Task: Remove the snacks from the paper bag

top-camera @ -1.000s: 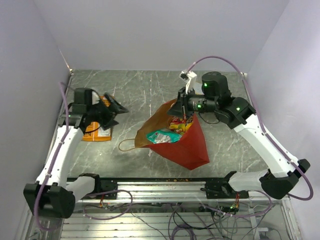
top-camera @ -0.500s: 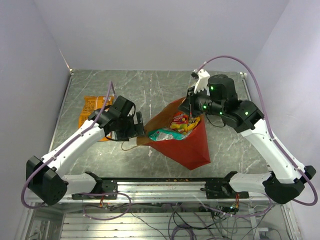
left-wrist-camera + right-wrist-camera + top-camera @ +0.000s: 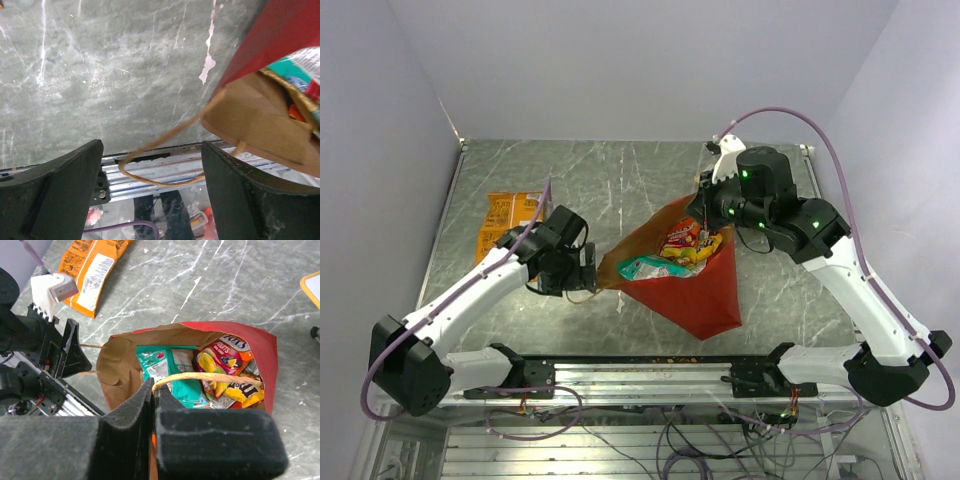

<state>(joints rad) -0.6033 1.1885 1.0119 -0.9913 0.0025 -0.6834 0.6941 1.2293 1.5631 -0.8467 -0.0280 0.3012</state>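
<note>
The red paper bag (image 3: 695, 290) lies tipped with its brown mouth toward the left arm. Snacks fill it: a teal packet (image 3: 170, 367), a fruit candy packet (image 3: 222, 357) and a yellow wrapper (image 3: 245, 390). My right gripper (image 3: 154, 385) is shut on the bag's upper tan handle (image 3: 210, 376) and holds the mouth up; from above the right gripper (image 3: 705, 207) sits at the bag's far rim. My left gripper (image 3: 152, 185) is open, nothing held, and the bag's lower handle loop (image 3: 165, 142) hangs between its fingers (image 3: 60, 190) without touching. One orange chip bag (image 3: 505, 215) lies flat at the far left.
The table's near edge and its aluminium rail (image 3: 165, 170) run just below the left gripper (image 3: 588, 272). A white card with a yellow border (image 3: 312, 287) lies right of the bag. Grey walls close in the table on the left, right and far sides.
My left arm left the orange chip bag on the table and swung right and nearer, down to the bag's mouth. The right gripper kept its hold and moved the handle slightly to the right.
</note>
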